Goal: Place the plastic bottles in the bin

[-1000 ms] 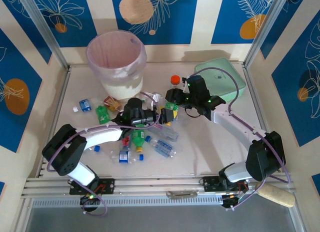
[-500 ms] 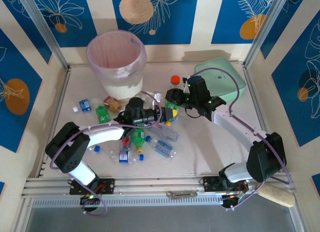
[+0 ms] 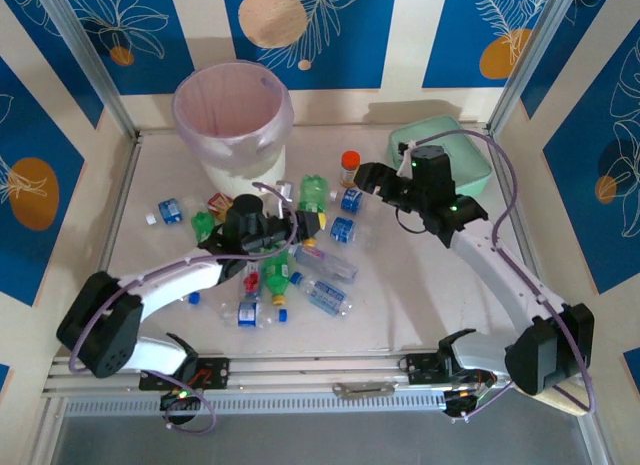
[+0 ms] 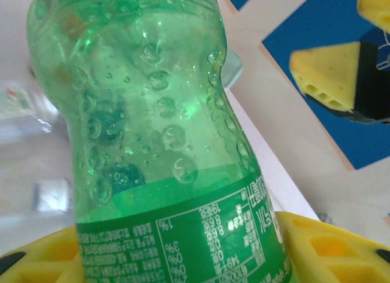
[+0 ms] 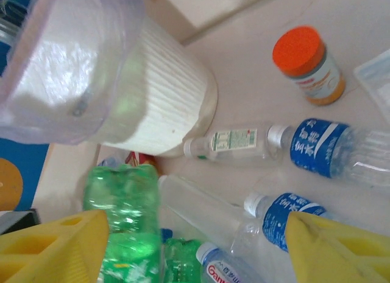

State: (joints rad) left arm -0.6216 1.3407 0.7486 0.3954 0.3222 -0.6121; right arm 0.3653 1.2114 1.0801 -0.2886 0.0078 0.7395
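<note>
The left pincer (image 4: pixel 183 257) was closed on the labelled lower part of a green bottle (image 3: pixel 313 192), which was held upside down just in front of the bin (image 3: pixel 240 170). The right pincer (image 5: pixel 195 249) was spread open, with nothing gripped, near the green bottle. The other bottles (image 3: pixel 325 295) were scattered on the surface (image 3: pixel 430 285).

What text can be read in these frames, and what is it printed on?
"Gan", cut off by the frame edge: red letters on a clear bottle in the right wrist view.
"1%", "0%": table on the green bottle label, left wrist view; the rest is too blurred.
Blue-label bottles: white Chinese characters, unreadable.
Orange bottle: label blurred.
</note>
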